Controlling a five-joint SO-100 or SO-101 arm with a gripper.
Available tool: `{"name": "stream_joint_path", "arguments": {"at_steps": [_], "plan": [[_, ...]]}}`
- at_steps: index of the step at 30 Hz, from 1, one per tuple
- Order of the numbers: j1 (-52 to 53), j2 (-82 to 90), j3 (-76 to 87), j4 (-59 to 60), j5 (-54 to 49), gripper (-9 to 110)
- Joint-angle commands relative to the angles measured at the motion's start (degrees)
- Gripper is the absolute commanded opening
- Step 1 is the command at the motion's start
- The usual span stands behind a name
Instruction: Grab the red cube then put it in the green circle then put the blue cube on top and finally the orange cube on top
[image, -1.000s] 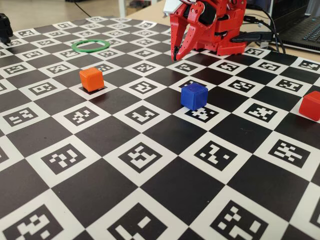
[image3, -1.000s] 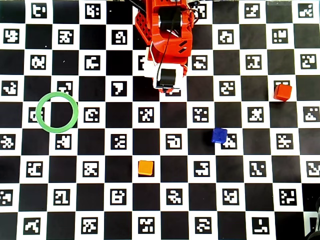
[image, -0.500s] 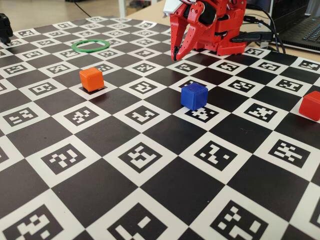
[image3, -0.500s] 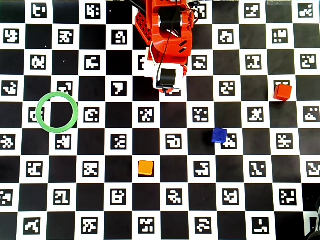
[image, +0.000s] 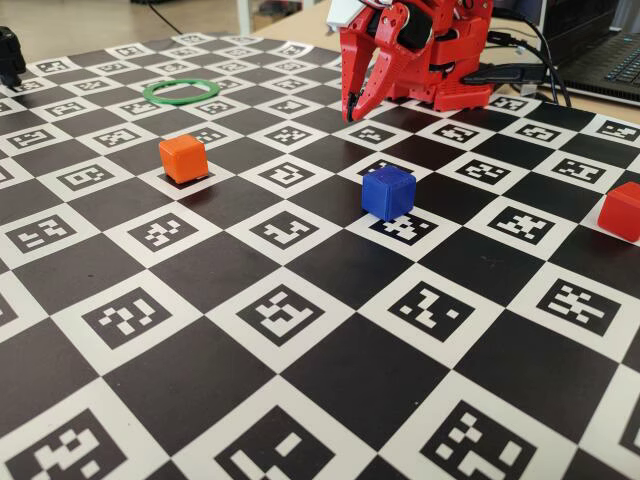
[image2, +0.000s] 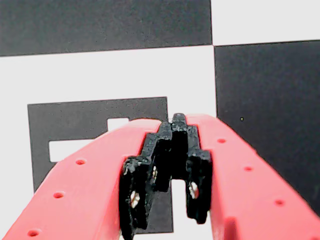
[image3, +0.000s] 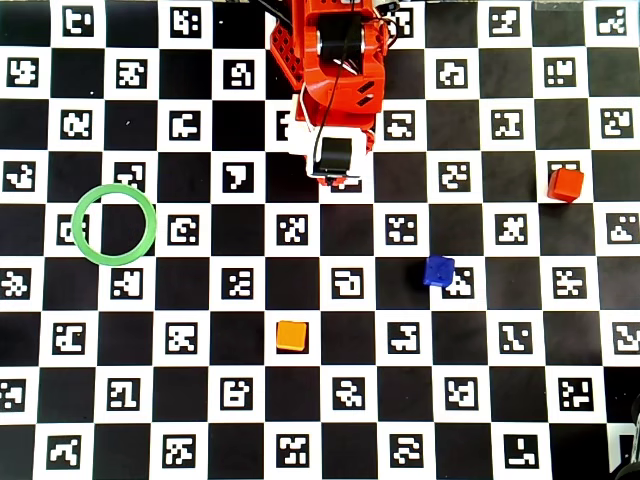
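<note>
Pincer: my pincer (image2: 172, 122) is pressed together and empty, its tips meeting in the wrist view; it hangs just above the board near my base, pointing down at a white marker square (image: 352, 110).
Red cube: the red cube (image3: 565, 184) sits on the board at the right side of the overhead view, well apart from my pincer; in the fixed view it is cut by the right edge (image: 623, 210).
Green circle: the green circle (image3: 82, 210) lies flat at the left of the overhead view, nothing inside it.
Blue cube: the blue cube (image3: 438, 271) stands alone, between the red cube and the orange cube (image3: 291, 335).
Desk: the desk carries a checkered marker board (image3: 180, 290) under everything.
</note>
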Motion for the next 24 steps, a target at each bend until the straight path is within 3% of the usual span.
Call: {"name": "stream_joint_path", "arguments": {"at_steps": [1, 4, 7, 10, 15, 19, 22, 24], "plan": [[0.26, -5.63, 3.16, 1.41, -3.16, -6], [-0.09, -8.09, 3.16, -2.02, -3.25, -6], [-0.44, -11.43, -3.16, -5.45, 5.98, -6], [-1.23, -20.83, -20.39, -3.43, 18.11, -5], [-4.83, -40.43, -53.09, 9.4, 36.83, -5], [-12.66, -57.74, -77.17, 24.96, 44.03, -5], [-19.6, -67.59, -89.65, 33.66, 48.78, -4], [-22.94, -70.05, -92.99, 33.84, 52.82, 4]]}}
